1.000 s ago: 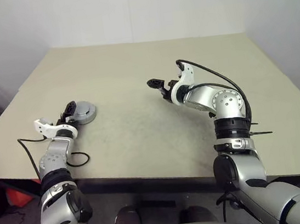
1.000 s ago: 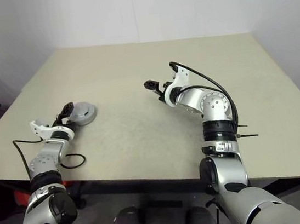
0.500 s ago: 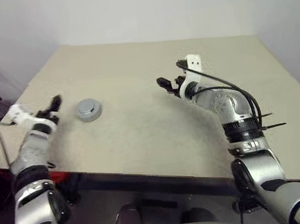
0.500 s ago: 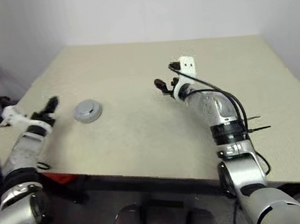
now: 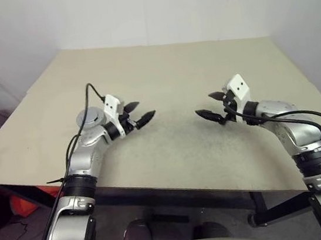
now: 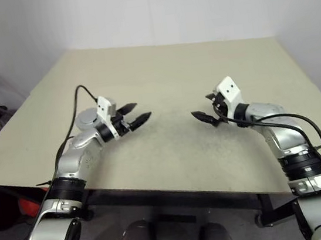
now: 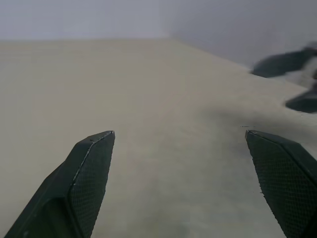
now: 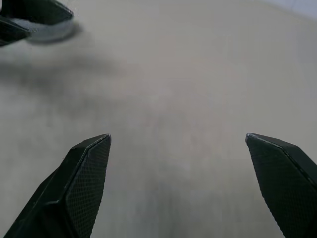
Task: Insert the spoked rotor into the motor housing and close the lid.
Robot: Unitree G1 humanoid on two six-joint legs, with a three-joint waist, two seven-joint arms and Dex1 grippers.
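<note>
Compared with 1 second ago: left gripper (image 5: 139,114) swung away from the round grey metal motor housing (image 5: 90,118), out over the table's left part half a second ago, and now in over the beige tabletop (image 5: 161,78), pointing toward the middle. Right gripper (image 5: 213,106) drawn back toward the table's right side, rolled over, now pointing inward at the left one. Head camera also shifted between frames, so the apparent drift of the table not to be read as movement.

Now: 2 grippers facing each other across a bare stretch of tabletop, well apart, tips roughly level with one another. Both sets of jaws spread wide, nothing between them; seen plainly in each wrist view, with the black fingers (image 7: 81,183) of the left and the black fingers (image 8: 81,181) of the right standing far apart over bare beige surface.

Motor housing resting flat on the table near its left side, just behind the left wrist and partly hidden by it. Touched by neither gripper. Flat round face turned upward, so axis upright; being round, no long axis to name. Only the smooth grey top and rim visible; windings not discernible. Also glimpsed, blurred, past the left gripper's fingers in the right wrist view (image 8: 49,30).
</note>
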